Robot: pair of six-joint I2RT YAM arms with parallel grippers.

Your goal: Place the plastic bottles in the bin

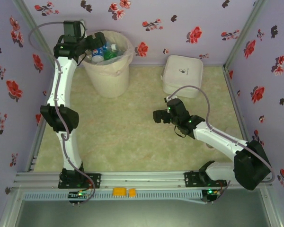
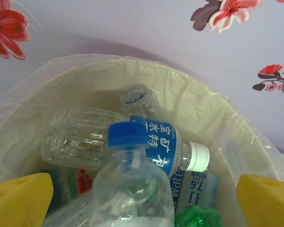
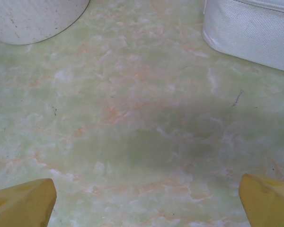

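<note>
The bin (image 1: 108,78) stands at the far left of the tabletop (image 1: 128,137), with the bottles (image 1: 103,52) piled inside it. The box (image 1: 182,75) sits far right, well apart from the bin. The left end effector (image 1: 93,45) hangs over the bin. The right end effector (image 1: 157,116) is nearer than the box.

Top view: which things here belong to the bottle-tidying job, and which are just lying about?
Part of the job:
plastic bottles, lying inside the bin
bin

Just lying about:
white lidded box
yellow blocks on the front rail
</note>
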